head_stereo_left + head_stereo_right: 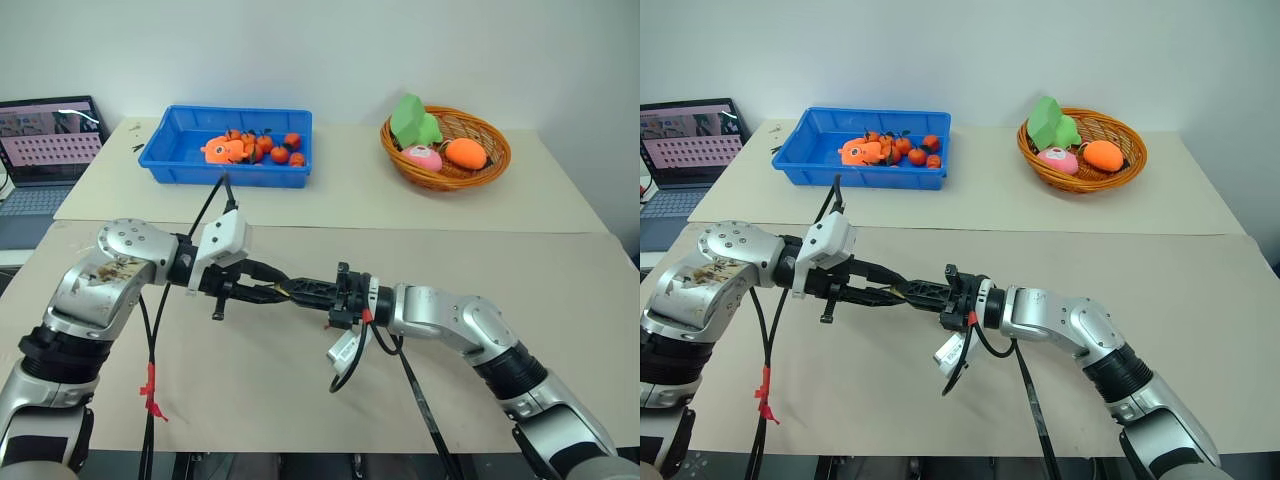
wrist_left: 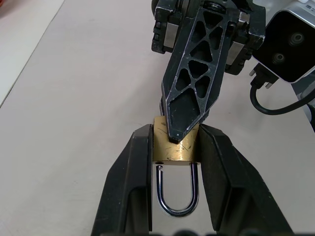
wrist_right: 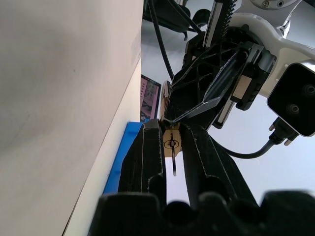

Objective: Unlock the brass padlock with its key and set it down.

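Left wrist view: the brass padlock (image 2: pixel 173 146) is clamped by its body between the two fingers of the left gripper (image 2: pixel 174 162), its silver shackle (image 2: pixel 177 192) pointing back toward the wrist. The right gripper (image 3: pixel 172 147) is closed narrowly on the padlock's body, with the key (image 3: pixel 172 145) standing free between its fingers, above the table (image 1: pixel 300 390)

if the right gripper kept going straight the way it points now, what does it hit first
Most likely the brass padlock clamped in the left gripper. The right gripper points straight at it, its tips already at the lock body, pinching it.
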Available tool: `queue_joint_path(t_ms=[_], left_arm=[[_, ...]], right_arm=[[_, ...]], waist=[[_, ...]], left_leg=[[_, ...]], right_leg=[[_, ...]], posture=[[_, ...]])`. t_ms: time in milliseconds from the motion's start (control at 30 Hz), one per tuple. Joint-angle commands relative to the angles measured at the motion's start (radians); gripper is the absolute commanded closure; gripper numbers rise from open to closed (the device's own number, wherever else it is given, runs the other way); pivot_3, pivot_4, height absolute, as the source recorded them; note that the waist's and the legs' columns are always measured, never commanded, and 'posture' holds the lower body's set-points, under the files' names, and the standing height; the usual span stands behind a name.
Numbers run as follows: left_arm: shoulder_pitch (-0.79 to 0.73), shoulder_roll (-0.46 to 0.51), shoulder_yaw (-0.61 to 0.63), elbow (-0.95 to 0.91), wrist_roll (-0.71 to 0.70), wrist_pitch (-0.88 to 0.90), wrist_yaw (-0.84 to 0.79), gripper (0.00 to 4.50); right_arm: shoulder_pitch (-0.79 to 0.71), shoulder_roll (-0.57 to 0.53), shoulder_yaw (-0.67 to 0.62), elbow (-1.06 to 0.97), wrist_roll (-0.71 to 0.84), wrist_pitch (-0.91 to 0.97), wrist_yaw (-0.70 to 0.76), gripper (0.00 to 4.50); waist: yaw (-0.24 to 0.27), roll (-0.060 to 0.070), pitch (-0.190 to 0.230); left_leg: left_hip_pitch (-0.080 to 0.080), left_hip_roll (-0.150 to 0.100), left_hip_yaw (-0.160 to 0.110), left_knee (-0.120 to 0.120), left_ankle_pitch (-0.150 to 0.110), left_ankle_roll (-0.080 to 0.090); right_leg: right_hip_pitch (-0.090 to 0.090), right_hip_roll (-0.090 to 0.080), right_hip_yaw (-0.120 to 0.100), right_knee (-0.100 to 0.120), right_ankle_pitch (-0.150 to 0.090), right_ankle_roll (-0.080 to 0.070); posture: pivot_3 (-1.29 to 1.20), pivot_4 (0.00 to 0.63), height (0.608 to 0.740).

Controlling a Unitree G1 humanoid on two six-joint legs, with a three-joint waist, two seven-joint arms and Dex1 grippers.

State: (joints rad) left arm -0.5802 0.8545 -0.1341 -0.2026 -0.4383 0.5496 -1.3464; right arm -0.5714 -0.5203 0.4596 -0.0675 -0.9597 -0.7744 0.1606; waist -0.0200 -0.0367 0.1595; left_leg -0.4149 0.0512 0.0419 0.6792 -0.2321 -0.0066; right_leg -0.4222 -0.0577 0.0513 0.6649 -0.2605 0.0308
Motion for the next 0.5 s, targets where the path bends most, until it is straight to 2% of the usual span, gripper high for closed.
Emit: queue_joint_path(t_ms=[33,100,167,200,400,500], left_arm=[[-0.009,0.003,0.023,-0.027,-0.015,0.000,0.010,3.66],[-0.009,0.003,0.022,-0.027,-0.016,-0.001,0.008,3.66],[-0.012,0.000,0.024,-0.024,-0.019,0.004,0.012,2.65],[-0.014,0.000,0.024,-0.023,-0.020,0.007,0.013,2.41],[-0.014,0.001,0.027,-0.024,-0.019,-0.002,0.016,0.03],[-0.024,0.006,0.050,-0.018,-0.053,0.034,0.014,0.03]], right_arm=[[-0.012,0.006,-0.007,-0.024,0.021,-0.002,-0.001,4.39],[-0.011,0.006,-0.008,-0.024,0.021,-0.001,-0.002,4.39],[-0.012,0.007,-0.008,-0.024,0.019,-0.002,-0.004,4.39],[-0.013,0.007,-0.008,-0.024,0.019,-0.002,-0.004,4.39],[-0.013,0.008,-0.008,-0.023,0.018,-0.002,-0.005,4.39],[-0.012,0.009,-0.008,-0.018,0.020,0.001,-0.004,4.39]], waist=[[0.000,0.000,0.000],[0.000,0.000,0.000],[0.000,0.000,0.000],[0.000,0.000,0.000],[0.000,0.000,0.000],[0.000,0.000,0.000]], left_leg=[[0.000,0.000,0.000,0.000,0.000,0.000],[0.000,0.000,0.000,0.000,0.000,0.000],[0.000,0.000,0.000,0.000,0.000,0.000],[0.000,0.000,0.000,0.000,0.000,0.000],[0.000,0.000,0.000,0.000,0.000,0.000],[0.000,0.000,0.000,0.000,0.000,0.000]], right_leg=[[0.000,0.000,0.000,0.000,0.000,0.000],[0.000,0.000,0.000,0.000,0.000,0.000],[0.000,0.000,0.000,0.000,0.000,0.000],[0.000,0.000,0.000,0.000,0.000,0.000],[0.000,0.000,0.000,0.000,0.000,0.000],[0.000,0.000,0.000,0.000,0.000,0.000]], posture=[[0.00,0.150,0.740],[0.00,0.150,0.740],[0.00,0.150,0.740],[0.00,0.150,0.740],[0.00,0.150,0.740],[0.00,0.150,0.740]])
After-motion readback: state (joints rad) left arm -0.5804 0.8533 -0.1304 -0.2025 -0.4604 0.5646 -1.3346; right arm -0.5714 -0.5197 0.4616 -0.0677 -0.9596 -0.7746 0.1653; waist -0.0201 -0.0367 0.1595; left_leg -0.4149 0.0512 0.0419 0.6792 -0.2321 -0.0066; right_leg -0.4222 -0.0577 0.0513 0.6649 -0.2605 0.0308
